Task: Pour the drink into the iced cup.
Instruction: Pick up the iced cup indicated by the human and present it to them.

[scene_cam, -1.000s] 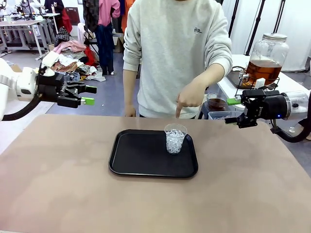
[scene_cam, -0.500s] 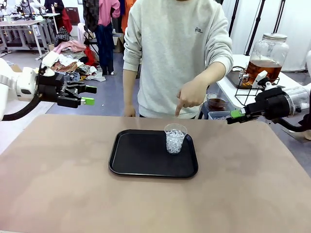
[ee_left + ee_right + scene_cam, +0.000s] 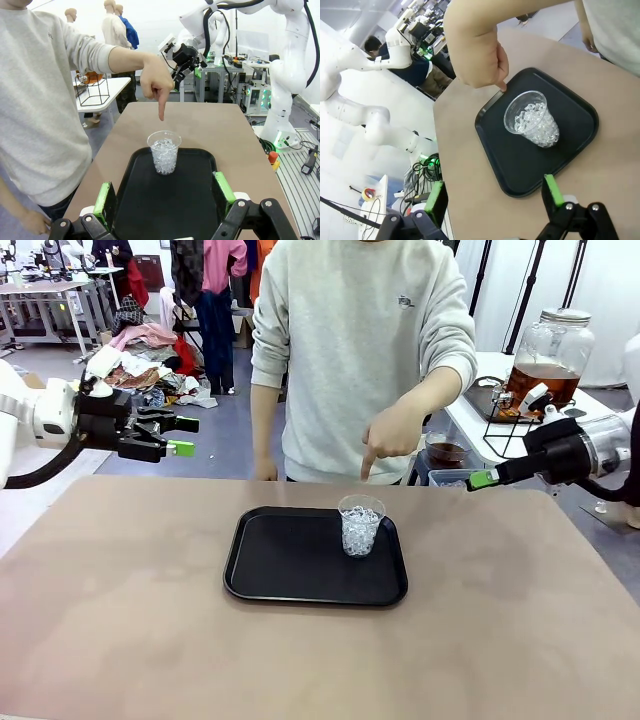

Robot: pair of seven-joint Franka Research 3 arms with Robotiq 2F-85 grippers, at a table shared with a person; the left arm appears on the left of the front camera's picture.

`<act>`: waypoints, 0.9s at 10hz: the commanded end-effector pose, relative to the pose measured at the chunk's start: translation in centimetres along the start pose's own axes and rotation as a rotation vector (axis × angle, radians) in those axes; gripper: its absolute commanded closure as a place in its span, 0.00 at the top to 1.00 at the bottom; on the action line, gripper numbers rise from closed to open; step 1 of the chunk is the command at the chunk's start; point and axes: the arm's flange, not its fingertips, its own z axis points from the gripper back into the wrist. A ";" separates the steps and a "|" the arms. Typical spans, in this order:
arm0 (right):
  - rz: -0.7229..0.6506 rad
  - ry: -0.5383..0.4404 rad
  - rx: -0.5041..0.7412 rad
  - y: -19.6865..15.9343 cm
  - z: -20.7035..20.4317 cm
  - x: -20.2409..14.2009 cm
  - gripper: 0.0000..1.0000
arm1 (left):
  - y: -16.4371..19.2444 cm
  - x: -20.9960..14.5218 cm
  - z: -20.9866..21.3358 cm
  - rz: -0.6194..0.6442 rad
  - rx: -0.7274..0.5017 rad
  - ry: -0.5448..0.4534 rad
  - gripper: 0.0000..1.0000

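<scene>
Right gripper (image 3: 483,479) turned, clear, seemingly ice-filled cup (image 3: 360,525)

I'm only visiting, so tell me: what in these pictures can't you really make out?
- Front view: the base of the jar and its stand are partly covered by the right arm.
- Front view: a dark cup behind the table has a plastic tub in front of it. Just which dark drink it holds cannot be told.
- Left wrist view: the jar's upper part is hidden behind the person's sleeve.
</scene>
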 end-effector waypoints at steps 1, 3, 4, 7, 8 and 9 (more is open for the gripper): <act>-0.004 -0.003 0.017 0.1 0.1 -0.1 1.00 | -0.1 0.1 0.0 -0.003 0.000 -0.001 1.00; -0.004 -0.003 0.017 0.1 0.1 -0.1 1.00 | -0.1 0.1 0.0 -0.003 0.000 -0.001 1.00; -0.002 0.001 0.007 0.0 -0.1 -0.1 1.00 | -0.1 0.1 0.0 -0.003 0.000 -0.001 1.00; 0.318 -0.047 0.012 -1.8 -2.7 -0.5 1.00 | -0.1 0.1 0.0 -0.003 0.000 -0.001 1.00; 0.404 -0.051 0.012 -2.5 -3.7 -0.7 1.00 | -0.1 0.1 0.0 -0.003 0.000 -0.001 1.00; 0.469 -0.050 0.005 -3.3 -4.8 -0.9 1.00 | -0.1 0.1 0.0 -0.003 0.000 -0.001 1.00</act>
